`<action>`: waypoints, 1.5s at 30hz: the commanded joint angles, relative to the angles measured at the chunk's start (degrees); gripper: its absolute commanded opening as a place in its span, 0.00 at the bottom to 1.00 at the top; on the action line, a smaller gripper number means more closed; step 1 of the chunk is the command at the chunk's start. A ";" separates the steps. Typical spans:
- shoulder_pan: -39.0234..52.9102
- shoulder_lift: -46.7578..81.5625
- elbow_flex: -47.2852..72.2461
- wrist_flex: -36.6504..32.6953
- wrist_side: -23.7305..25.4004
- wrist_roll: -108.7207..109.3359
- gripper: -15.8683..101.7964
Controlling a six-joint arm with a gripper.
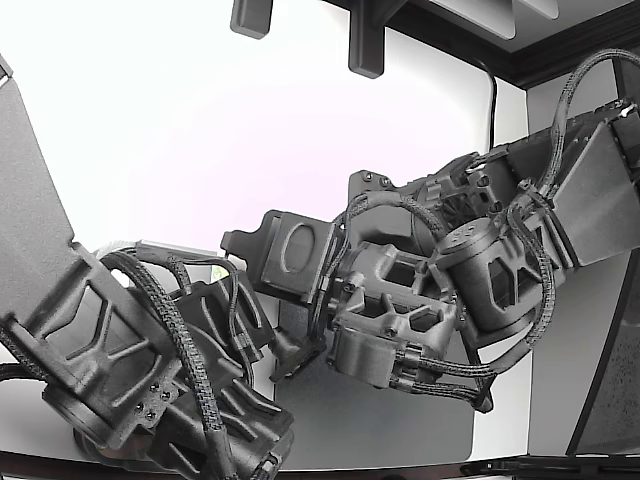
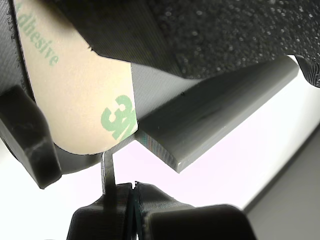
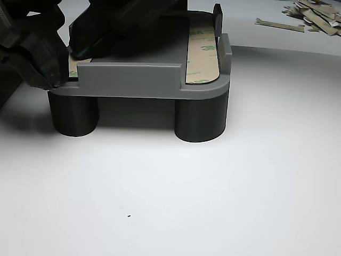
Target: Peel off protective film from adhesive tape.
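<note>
While gripper [image 2: 131, 197] pinches film [image 2: 108, 170], table [image 3: 213, 202] lies open.

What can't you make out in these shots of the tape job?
- Film edge at the near strip: other view, the gripper covers it.
- Whether the gripper's tips grip the strip's film: wrist view, too close, cut off.
- The fixture: exterior view, arms block it.
- Scraps: too small.

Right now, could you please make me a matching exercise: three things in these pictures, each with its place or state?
Things:
1. liner strip
2. peeled scraps
3. gripper

Places or states:
A. loose in a pile on the table, far behind the fixture
B. at the fixture's corner, on the other view's left
C. lying flat in the fixture, green print up

Pairs: 1-C, 2-A, 3-B
</note>
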 commanded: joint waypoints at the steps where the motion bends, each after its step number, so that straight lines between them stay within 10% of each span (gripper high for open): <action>1: -0.26 0.79 -1.93 -0.18 0.09 0.09 0.04; 45: 0.70 0.35 -3.34 1.85 -0.88 2.11 0.04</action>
